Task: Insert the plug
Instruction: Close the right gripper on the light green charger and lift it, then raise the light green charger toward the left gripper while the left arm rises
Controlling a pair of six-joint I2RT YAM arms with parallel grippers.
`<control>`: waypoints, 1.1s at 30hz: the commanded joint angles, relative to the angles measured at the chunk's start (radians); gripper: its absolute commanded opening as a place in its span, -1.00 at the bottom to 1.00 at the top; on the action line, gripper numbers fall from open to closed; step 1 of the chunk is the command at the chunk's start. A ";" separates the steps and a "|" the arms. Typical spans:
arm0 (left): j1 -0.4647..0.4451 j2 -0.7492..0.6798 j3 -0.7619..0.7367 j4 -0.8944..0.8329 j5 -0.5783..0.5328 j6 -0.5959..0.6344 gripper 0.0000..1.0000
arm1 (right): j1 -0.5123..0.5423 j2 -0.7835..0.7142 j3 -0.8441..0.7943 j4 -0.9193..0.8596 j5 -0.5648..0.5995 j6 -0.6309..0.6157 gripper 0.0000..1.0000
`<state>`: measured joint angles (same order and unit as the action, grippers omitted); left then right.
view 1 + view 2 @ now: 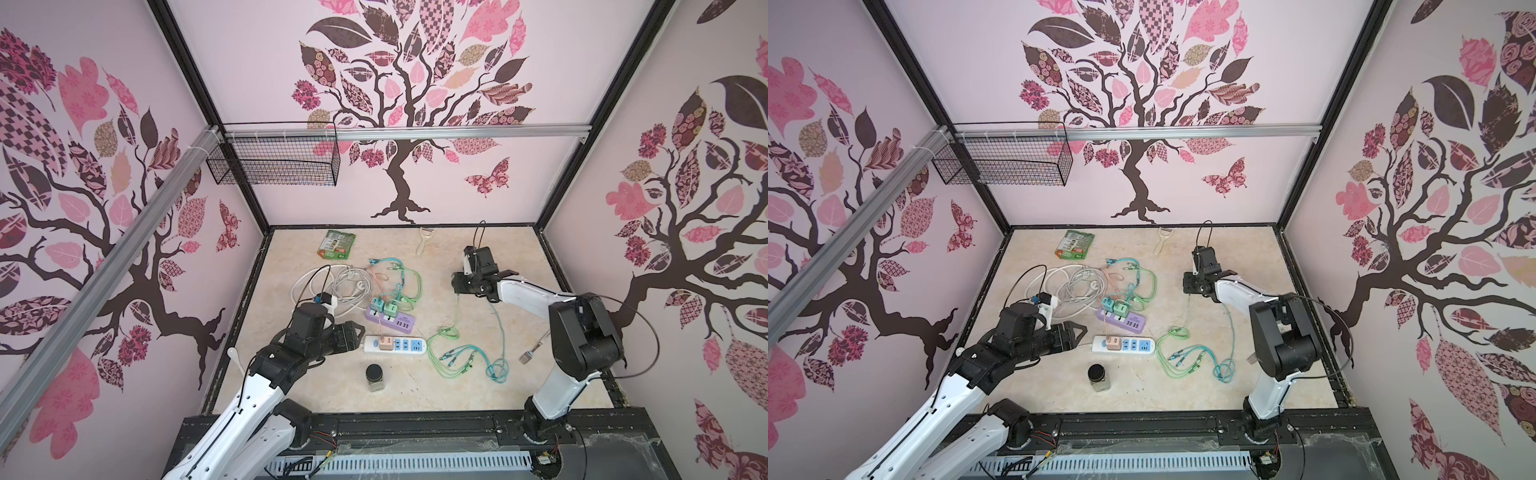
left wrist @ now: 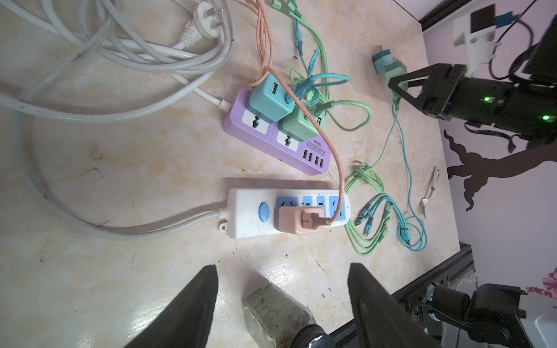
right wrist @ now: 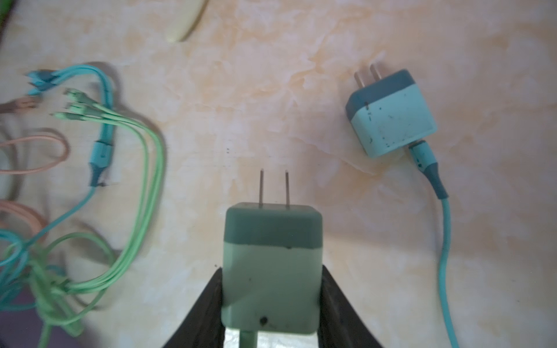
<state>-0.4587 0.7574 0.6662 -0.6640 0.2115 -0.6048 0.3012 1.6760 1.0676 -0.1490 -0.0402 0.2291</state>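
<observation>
**Operator:** Right arm?
**Inspector:** Your right gripper [image 3: 272, 269] is clamped on the green plug [image 3: 271, 241], lower centre of the right wrist view, prongs bare and pointing up the frame.
**Operator:** Left?
**Inspector:** Your left gripper [image 2: 281, 268] has its jaws apart, holding nothing, at the bottom of the left wrist view. The white power strip [image 2: 250, 217] lies mid-frame above them.

Printed upside down on the purple power strip [image 2: 271, 141]: "S204", beside a boxed line too fine to read. On the green packet [image 1: 337, 245], print too small to read.
</observation>
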 commanded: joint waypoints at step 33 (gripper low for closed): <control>-0.125 0.357 0.292 0.364 0.509 -0.119 0.46 | 0.370 -0.567 -0.090 -0.171 -0.198 -0.230 -0.41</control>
<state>-0.5747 1.1053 0.9157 -0.3450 0.7082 -0.7116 0.6617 1.1580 0.9848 -0.2920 -0.2100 0.0181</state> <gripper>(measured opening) 0.731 0.446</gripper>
